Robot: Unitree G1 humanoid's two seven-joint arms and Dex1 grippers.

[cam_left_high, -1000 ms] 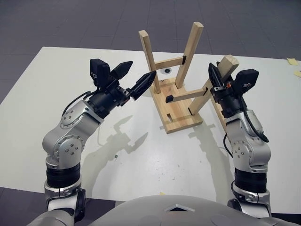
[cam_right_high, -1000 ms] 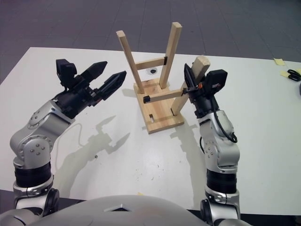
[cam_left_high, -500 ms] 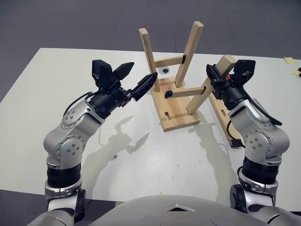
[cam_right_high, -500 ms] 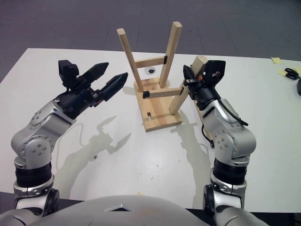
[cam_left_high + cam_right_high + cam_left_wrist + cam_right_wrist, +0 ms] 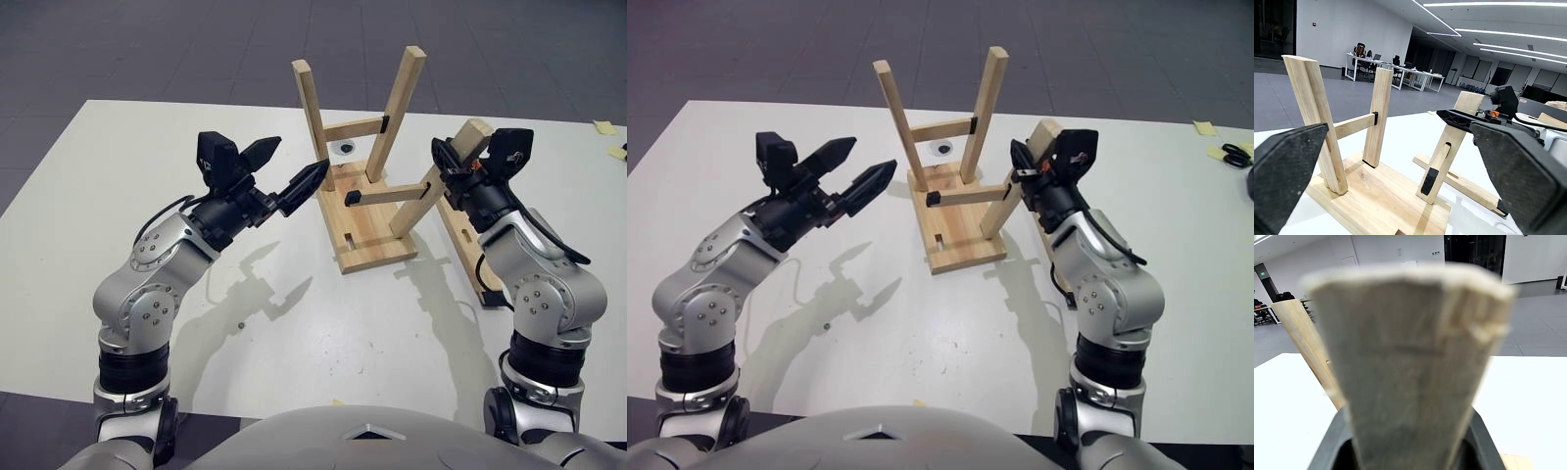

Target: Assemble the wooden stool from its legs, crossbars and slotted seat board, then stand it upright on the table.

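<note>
The right gripper (image 5: pixel 451 168) is clamping the third leg (image 5: pixel 411 211), which is tilting up and rightward off the seat board (image 5: pixel 380 253) mid-table. The left gripper (image 5: pixel 300 155) is hanging wide open just left.

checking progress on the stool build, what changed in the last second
The open left gripper held its place near the stool. The right arm swung its elbow outward, while the right gripper stayed shut on the tilted leg. The rest of the stool barely shifted.
</note>
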